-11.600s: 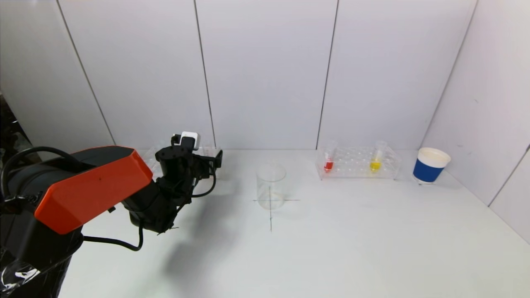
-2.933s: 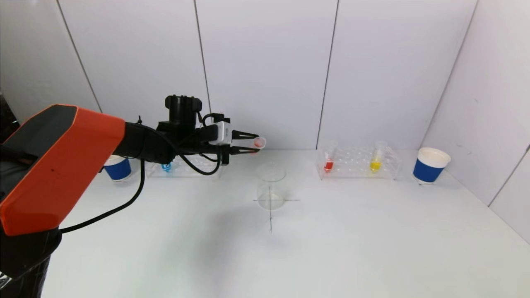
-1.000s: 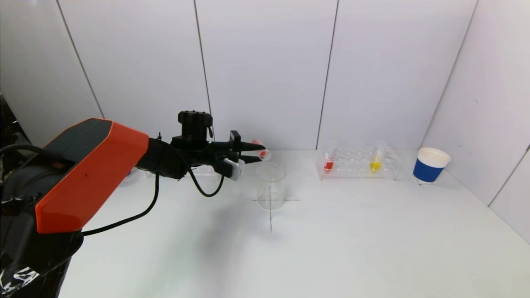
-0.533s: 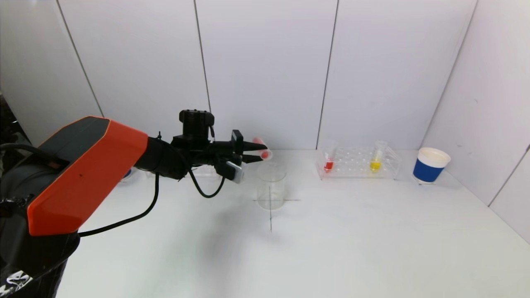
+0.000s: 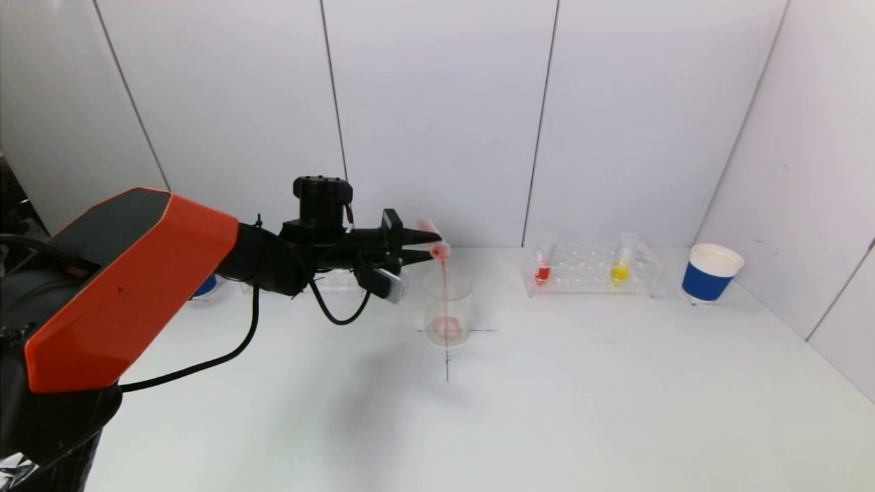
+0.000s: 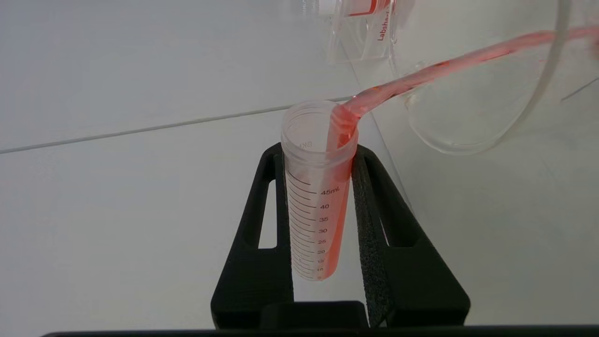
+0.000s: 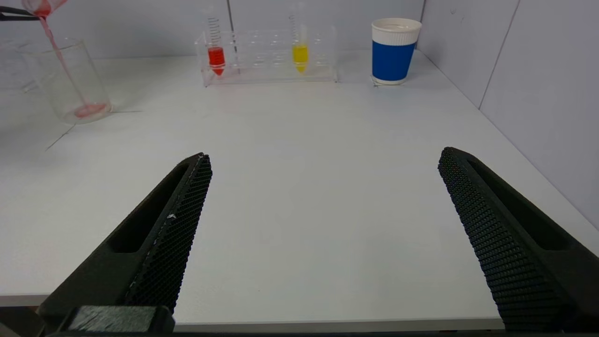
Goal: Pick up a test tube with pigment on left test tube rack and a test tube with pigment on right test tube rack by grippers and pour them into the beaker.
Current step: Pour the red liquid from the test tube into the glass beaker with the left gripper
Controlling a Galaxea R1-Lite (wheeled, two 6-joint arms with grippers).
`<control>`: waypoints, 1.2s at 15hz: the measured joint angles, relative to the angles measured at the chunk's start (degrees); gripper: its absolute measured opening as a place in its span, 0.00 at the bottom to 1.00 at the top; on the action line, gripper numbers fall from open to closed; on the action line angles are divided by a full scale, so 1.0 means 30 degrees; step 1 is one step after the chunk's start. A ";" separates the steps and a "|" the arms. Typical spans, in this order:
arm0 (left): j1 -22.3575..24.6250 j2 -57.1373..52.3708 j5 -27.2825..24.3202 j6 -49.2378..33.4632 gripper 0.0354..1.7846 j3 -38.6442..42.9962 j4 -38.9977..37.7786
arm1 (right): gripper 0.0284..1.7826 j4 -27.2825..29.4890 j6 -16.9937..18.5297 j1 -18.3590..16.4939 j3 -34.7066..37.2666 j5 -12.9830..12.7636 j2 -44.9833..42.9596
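My left gripper is shut on a clear graduated test tube with red pigment, tipped mouth-down just above the glass beaker. A red stream falls from the tube and pools in the beaker's bottom. The beaker also shows in the right wrist view. The right rack holds a red tube and a yellow tube. The left rack is mostly hidden behind my left arm. My right gripper is open and empty, high over the table's near edge, outside the head view.
A blue and white paper cup stands right of the right rack. Another blue cup peeks out behind my left arm. A black cross is drawn on the table under the beaker. Wall panels close the back and right side.
My left gripper has rolled the tube further mouth-down over the beaker. Red liquid now streams out and collects in the beaker, which was empty before.
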 joint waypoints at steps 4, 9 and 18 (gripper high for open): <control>-0.0126 -0.0049 0.0203 0.0569 0.22 0.0130 -0.0045 | 0.99 0.0000 0.0000 0.0000 0.0000 0.0008 0.0000; -0.0183 -0.0138 0.0301 0.1166 0.22 0.0219 -0.0045 | 0.99 0.0000 0.0000 0.0000 0.0000 0.0008 0.0000; -0.0394 -0.0414 0.0618 0.1865 0.22 0.0553 -0.0037 | 0.99 0.0000 -0.0004 0.0000 0.0000 0.0008 0.0000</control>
